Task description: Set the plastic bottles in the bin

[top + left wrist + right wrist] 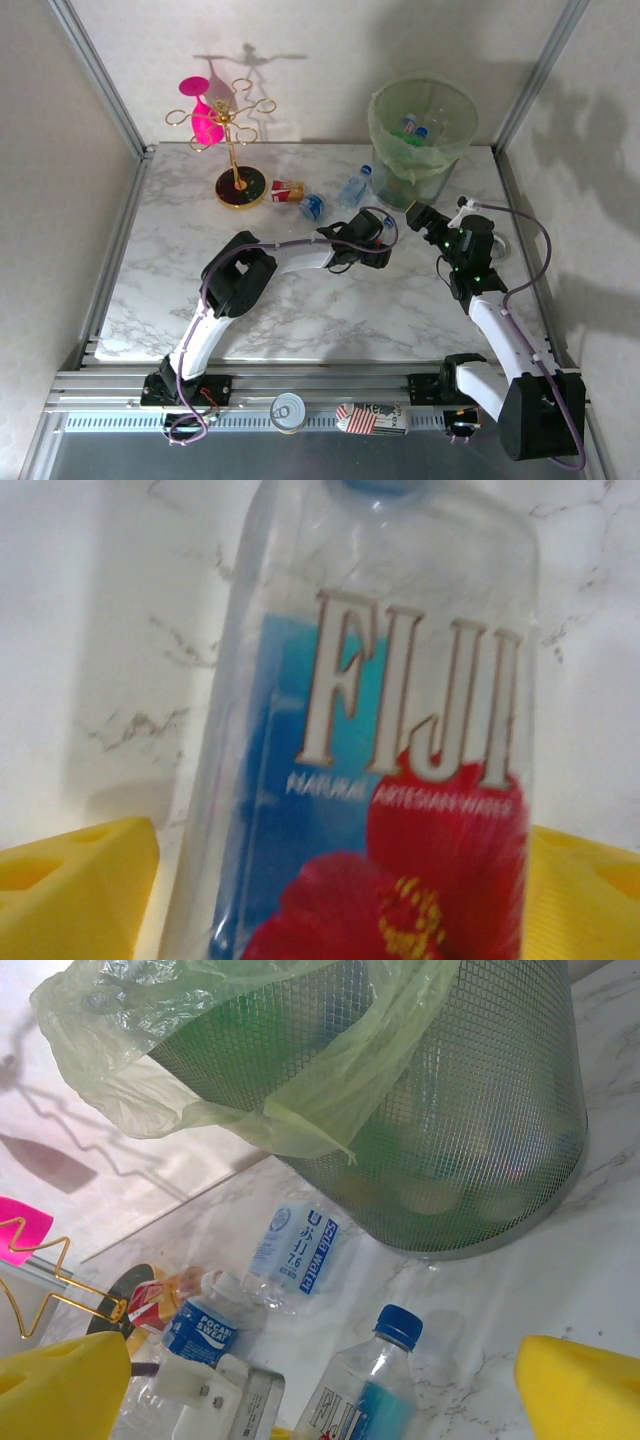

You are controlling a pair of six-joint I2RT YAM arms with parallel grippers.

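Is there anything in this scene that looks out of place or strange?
Yes. A tin can and a flat printed packet sit on the metal rail at the near edge, off the marble table where the bottles are. The green liner of the bin also hangs loose and crumpled down one side.

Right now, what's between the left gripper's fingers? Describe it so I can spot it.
Find the green-lined bin at the table's far right. In front of it, at the left gripper, is a clear blue-capped bottle. Unlike the Pocari bottle nearby, its label reads FIJI over a red flower.
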